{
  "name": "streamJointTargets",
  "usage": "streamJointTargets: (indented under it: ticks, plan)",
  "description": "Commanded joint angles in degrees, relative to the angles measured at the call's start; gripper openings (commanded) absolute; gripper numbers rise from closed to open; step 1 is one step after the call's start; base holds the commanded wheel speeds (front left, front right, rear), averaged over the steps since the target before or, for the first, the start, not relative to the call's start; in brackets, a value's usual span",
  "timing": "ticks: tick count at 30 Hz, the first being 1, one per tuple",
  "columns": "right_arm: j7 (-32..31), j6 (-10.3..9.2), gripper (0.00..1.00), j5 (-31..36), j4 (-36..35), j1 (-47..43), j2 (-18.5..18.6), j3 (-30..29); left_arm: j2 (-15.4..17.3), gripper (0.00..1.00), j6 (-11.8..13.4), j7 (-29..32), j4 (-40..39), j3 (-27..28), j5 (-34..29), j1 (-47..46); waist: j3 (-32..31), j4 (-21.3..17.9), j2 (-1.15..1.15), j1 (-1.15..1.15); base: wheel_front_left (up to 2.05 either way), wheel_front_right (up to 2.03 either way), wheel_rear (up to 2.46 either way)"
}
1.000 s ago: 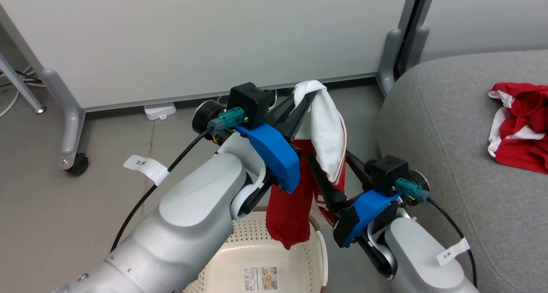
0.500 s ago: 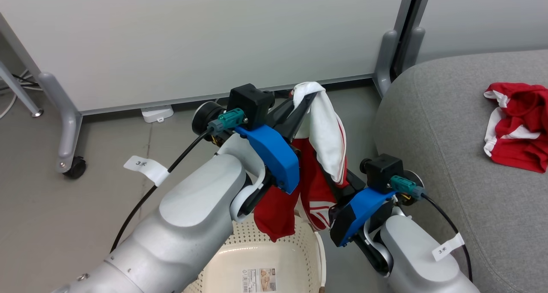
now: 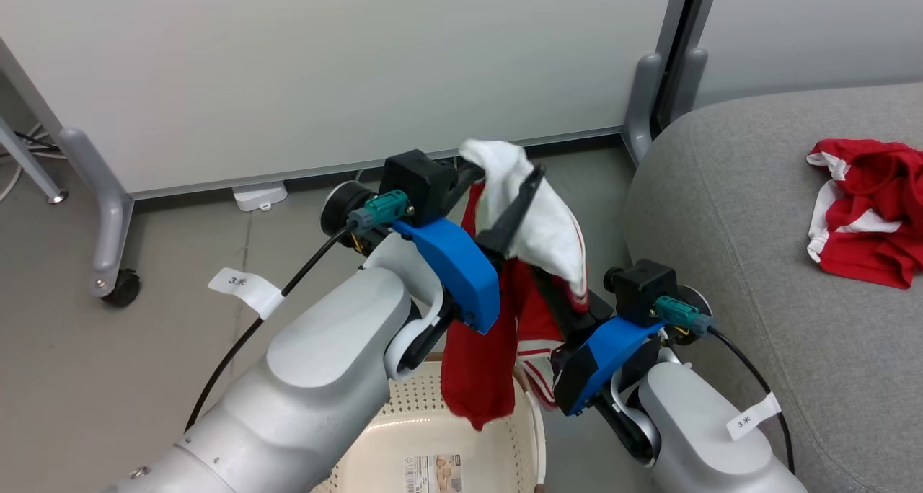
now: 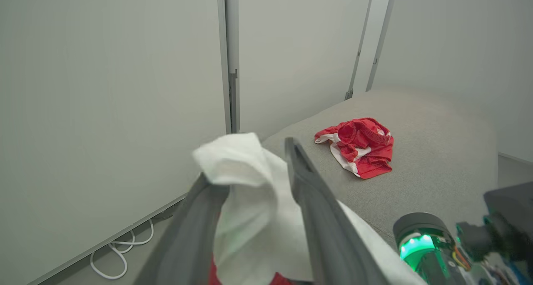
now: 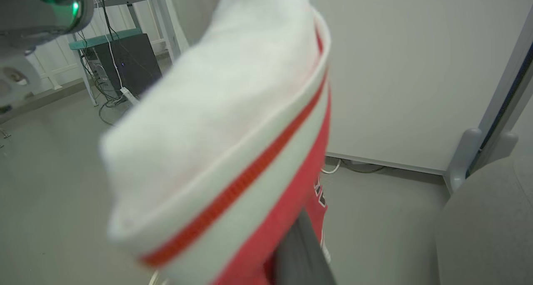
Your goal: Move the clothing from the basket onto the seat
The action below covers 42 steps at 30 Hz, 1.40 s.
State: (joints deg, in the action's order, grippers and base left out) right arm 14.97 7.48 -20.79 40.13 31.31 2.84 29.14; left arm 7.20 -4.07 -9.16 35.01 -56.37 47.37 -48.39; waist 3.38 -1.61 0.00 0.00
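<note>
Right hand (image 3: 559, 298) is seen closed on the hanging garment (image 3: 479, 378), its fingers buried in the red folds. The left hand (image 3: 506, 172) is spread wide, with the garment's white part merely draped across its fingers. The garment is suspended directly above the basket (image 3: 411, 399), its long axis vertical and its lowest fold hanging toward the basket's opening. The seat (image 3: 757, 277) lies to the right of the basket, and the gripping right hand is judged the nearer to it. A second garment (image 3: 865, 219) is already laid there, farther right of the basket.
</note>
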Motion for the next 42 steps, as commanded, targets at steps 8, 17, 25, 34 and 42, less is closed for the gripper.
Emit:
streamJointTargets:
  ticks: [8, 17, 25, 34, 42]
  plan:
    - [0.30, 0.03, 0.00, 1.42, -1.34, -0.61, 0.09, -1.49, 0.69, 1.00, 0.16, -0.33, 0.34, -0.22, 0.48, 1.11, 0.03, 0.13, 0.00, 0.00, 0.00, 0.00, 0.00]
    - [0.31, 0.03, 0.00, 2.20, -2.39, -1.23, 0.09, -2.41, 2.72, 1.00, 0.46, -3.83, -1.20, 1.10, 0.51, 4.18, 0.13, 0.15, 0.00, 0.00, 0.00, 0.00, 0.00]
    - [0.31, 0.03, 0.00, 3.43, -4.04, -2.01, 0.10, -4.22, 6.95, 1.00, 2.33, -6.01, -5.28, 4.22, -1.74, 11.22, 0.62, -0.22, 0.00, 0.00, 0.00, 0.00, 0.00]
    - [0.31, 0.03, 0.00, 4.75, -5.56, -2.63, 0.09, -5.49, 10.08, 1.00, 0.43, -6.08, -14.45, 14.65, -9.37, 25.59, 1.07, -1.08, 0.00, 0.00, 0.00, 0.00, 0.00]
    - [0.32, 0.03, 0.00, 5.41, -6.25, -3.89, 0.09, -6.70, 9.26, 1.00, -2.02, -6.10, -19.18, 23.94, -16.45, 35.26, 0.83, -1.35, 0.00, 0.00, 0.00, 0.00, 0.00]
